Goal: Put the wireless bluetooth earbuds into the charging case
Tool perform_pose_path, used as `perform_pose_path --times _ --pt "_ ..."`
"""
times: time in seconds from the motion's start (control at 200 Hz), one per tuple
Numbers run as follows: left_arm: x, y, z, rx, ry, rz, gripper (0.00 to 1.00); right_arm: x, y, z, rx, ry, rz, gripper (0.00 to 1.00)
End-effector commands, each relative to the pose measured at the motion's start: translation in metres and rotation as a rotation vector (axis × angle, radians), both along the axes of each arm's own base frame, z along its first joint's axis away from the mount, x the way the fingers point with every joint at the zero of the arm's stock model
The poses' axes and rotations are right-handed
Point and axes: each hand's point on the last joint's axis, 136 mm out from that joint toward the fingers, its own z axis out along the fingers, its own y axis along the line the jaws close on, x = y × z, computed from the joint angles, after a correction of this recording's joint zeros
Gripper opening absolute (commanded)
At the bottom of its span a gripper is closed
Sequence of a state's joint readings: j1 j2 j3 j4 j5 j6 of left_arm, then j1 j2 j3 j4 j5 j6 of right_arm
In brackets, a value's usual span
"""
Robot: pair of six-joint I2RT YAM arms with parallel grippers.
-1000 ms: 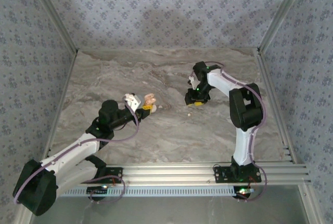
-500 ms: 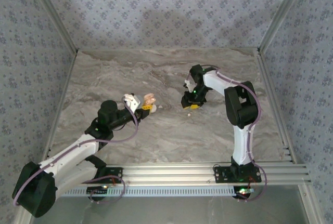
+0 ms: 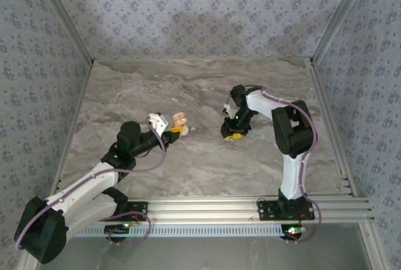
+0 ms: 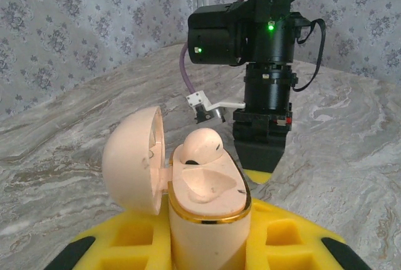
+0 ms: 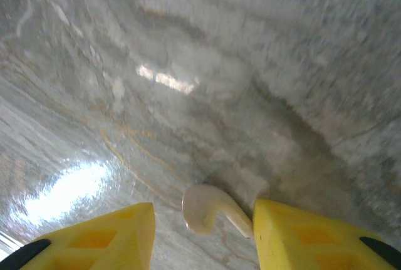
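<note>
Earbud (image 5: 208, 210) between tips of right tool (image 5: 202, 221)

The case (image 4: 207, 204) sits between the left gripper's (image 3: 172, 131) fingers, lid (image 4: 133, 157) open beside it, one earbud (image 4: 199, 148) in it. A second earbud (image 5: 207, 207) lies on the table (image 5: 188, 63) between the right gripper's (image 5: 202, 220) fingers.

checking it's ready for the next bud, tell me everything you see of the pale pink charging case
The pale pink egg-shaped charging case looks like glossy plastic with a gold rim round its mouth. It stands upright, clamped between the yellow pads of the left gripper. Its domed lid is hinged open to the left. One matching earbud sits in the far socket; the near socket is empty.
</note>
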State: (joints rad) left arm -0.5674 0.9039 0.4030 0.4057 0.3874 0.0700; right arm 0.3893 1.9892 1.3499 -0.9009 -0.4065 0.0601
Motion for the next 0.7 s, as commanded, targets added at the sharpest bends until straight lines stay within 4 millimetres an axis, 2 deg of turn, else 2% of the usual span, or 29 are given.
perform_pose_path --times 0.0,0.305,0.55,0.695 --pt "0.000 0.003 0.005 -0.010 -0.029 0.009 0.14 -0.023 0.002 0.009 -0.003 0.050 0.005 0.46" --pt "-0.001 0.002 0.005 -0.011 -0.031 0.002 0.14 -0.020 0.019 0.021 0.035 -0.002 0.005 0.44" --pt "-0.003 0.004 0.005 -0.011 -0.034 0.002 0.14 -0.003 -0.006 0.049 -0.129 -0.084 -0.063 0.45" --pt "-0.003 0.003 0.003 -0.010 -0.027 0.002 0.14 0.007 -0.008 0.059 -0.151 -0.117 -0.109 0.45"
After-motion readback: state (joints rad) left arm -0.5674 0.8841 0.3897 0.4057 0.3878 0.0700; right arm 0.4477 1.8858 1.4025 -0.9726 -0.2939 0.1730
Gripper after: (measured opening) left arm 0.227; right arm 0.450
